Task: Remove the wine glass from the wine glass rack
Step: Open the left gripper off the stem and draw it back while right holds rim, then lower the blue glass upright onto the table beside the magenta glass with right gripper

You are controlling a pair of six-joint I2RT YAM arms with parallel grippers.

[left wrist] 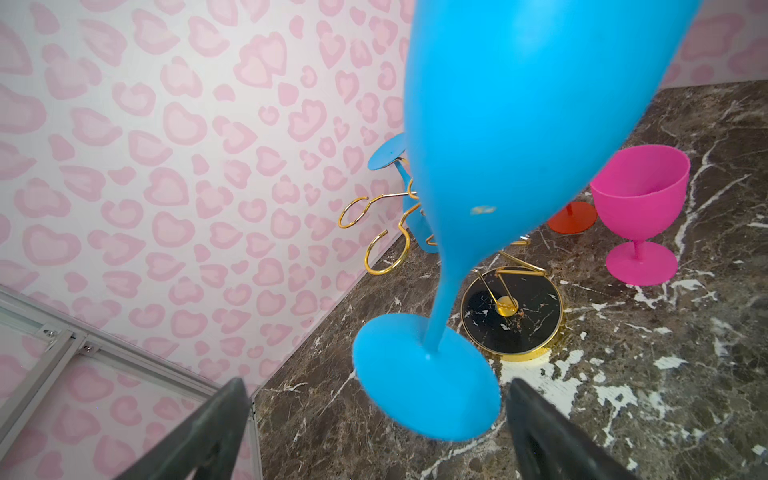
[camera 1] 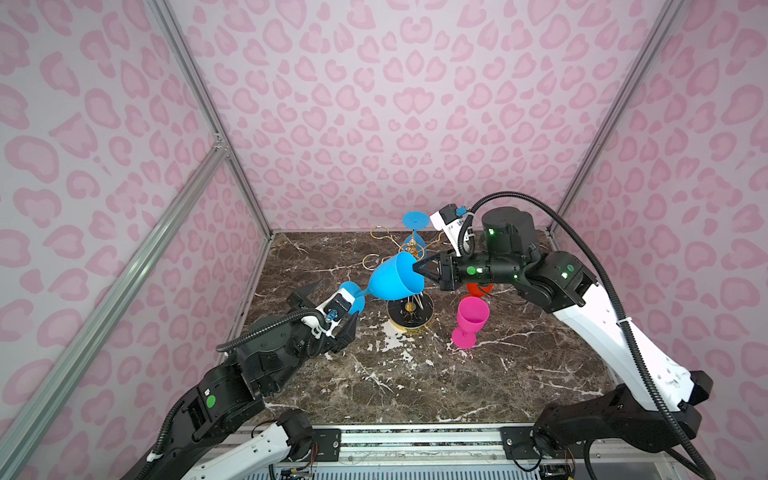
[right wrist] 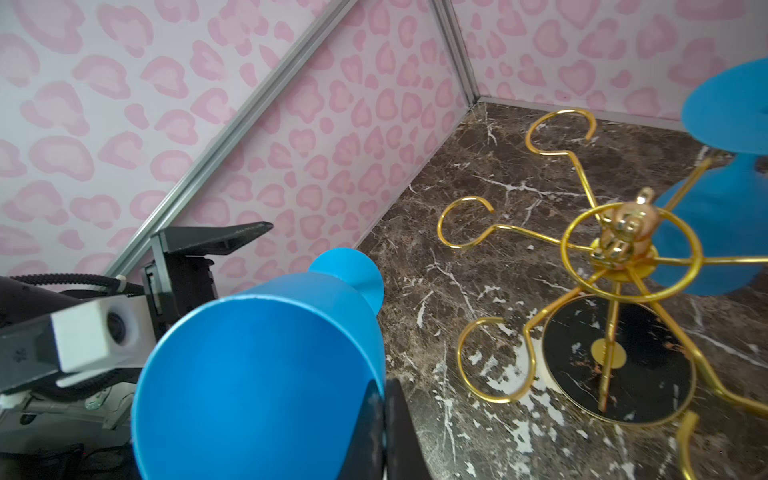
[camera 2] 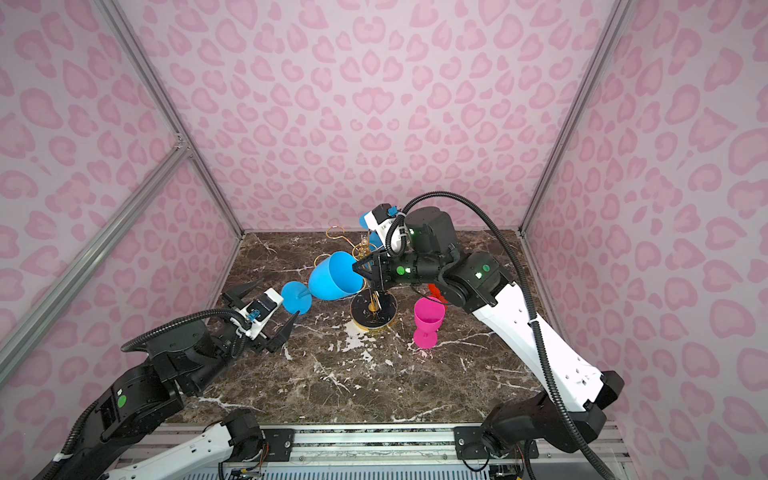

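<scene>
Two blue glasses show in both top views. The wine glass (camera 1: 390,278) is off the wine glass rack (camera 1: 410,318), in the air beside its gold arms, lying almost on its side; its mouth faces the right arm and its foot points at the left arm. The right jaws are closed on its rim; the left jaws stand wide open around the foot. The second blue glass (camera 1: 417,220) hangs foot-up on the rack's far side. The rack stands on the marbled bench (camera 1: 415,382) toward the back middle; a pink glass (camera 2: 428,318) stands upright near its base; something orange (camera 1: 473,289) shows under the right wrist.

In the left wrist view the wine glass (left wrist: 519,124) fills the middle; its stem runs to the foot, which lies between the two dark fingers (left wrist: 208,432), a wide gap on one side and a narrow one on the other. Beyond lie the rack's black base (left wrist: 511,316), the pink glass (left wrist: 640,195) and an orange foot (left wrist: 571,220) flat on the bench.

In the right wrist view the bowl's mouth (right wrist: 257,374) faces the camera; the dark fingers (right wrist: 374,432) pinch its rim. The rack (right wrist: 623,241) stands apart, with several loops bare; the second blue glass (right wrist: 715,232) hangs from one arm.
</scene>
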